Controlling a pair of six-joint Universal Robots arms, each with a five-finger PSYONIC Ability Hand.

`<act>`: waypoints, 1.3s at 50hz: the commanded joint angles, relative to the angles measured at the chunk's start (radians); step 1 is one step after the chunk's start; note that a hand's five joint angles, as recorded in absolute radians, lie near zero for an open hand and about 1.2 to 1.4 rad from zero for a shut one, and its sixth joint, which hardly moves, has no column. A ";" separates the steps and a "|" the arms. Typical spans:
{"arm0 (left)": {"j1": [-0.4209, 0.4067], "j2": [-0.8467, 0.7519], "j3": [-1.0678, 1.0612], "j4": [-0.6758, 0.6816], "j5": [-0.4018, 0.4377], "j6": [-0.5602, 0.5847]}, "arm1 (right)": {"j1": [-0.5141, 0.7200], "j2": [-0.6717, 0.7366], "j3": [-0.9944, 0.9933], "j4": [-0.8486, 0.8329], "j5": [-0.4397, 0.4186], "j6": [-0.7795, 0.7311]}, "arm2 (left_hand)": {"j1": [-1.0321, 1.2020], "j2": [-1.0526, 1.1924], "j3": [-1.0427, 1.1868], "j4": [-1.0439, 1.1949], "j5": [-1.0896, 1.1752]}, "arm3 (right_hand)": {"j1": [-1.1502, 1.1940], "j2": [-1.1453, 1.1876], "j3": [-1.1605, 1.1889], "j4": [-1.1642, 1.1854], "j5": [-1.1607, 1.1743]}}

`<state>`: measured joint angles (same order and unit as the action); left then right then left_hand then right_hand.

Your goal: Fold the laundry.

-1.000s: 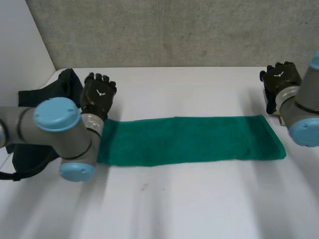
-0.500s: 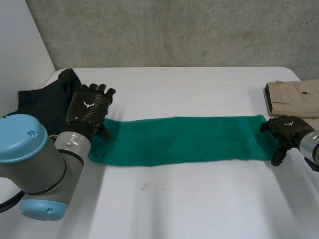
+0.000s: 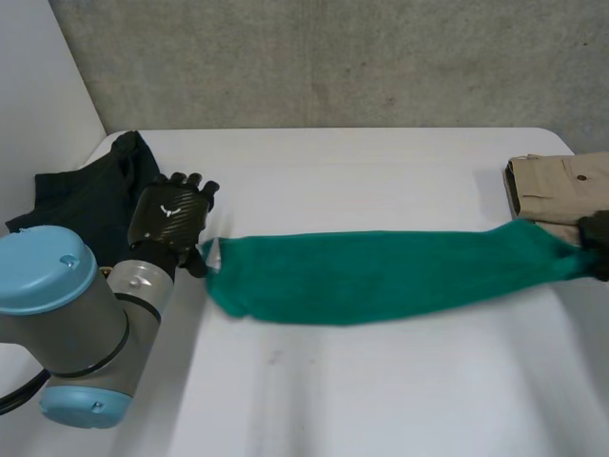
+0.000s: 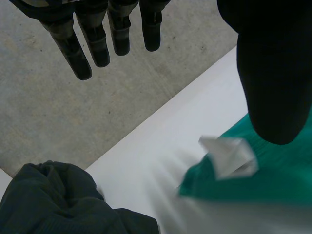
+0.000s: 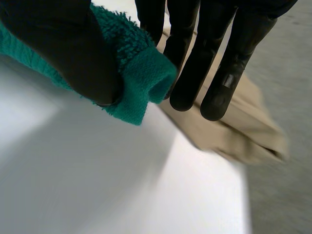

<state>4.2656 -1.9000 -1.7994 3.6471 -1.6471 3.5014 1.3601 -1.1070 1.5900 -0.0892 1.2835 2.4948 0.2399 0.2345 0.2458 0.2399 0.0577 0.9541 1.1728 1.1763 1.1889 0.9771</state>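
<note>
Right hand (image 5: 68, 48), pinching the towel (image 3: 381, 276) end, has dragged it from the slack left hand (image 3: 169, 217) toward the surface (image 3: 381, 400) edge.

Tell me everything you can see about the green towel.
The green towel looks like terry cloth and lies as a long, rumpled strip across the white table. A white tag sticks out at its end beside the left hand, whose fingers are straight. The right hand pinches the other end between thumb and fingers, beside the folded beige garment.
</note>
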 commanded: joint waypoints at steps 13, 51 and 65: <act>-0.153 -0.008 0.008 -0.090 0.001 -0.033 | -0.168 -0.039 0.062 -0.003 -0.006 -0.208 | 0.390 0.396 0.384 0.390 0.398 | 0.442 0.223 0.220 0.207 0.245; -0.220 -0.303 0.308 -0.354 -0.004 -0.461 | -0.168 -0.039 0.134 -0.027 -0.032 -0.211 | 0.505 0.511 0.499 0.505 0.513 | 0.442 0.223 0.220 0.207 0.245; -0.227 -0.335 0.351 -0.357 -0.002 -0.459 | -0.164 -0.040 0.151 -0.029 -0.033 -0.215 | 0.473 0.478 0.467 0.473 0.480 | 0.442 0.223 0.220 0.207 0.245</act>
<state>4.0381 -2.2049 -1.4742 3.2920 -1.6495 3.0416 1.1930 -1.1459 1.7310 -0.1171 1.2517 2.2809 0.6614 0.6456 0.6483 0.6406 0.4648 0.9825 1.1728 1.1766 1.1892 0.9995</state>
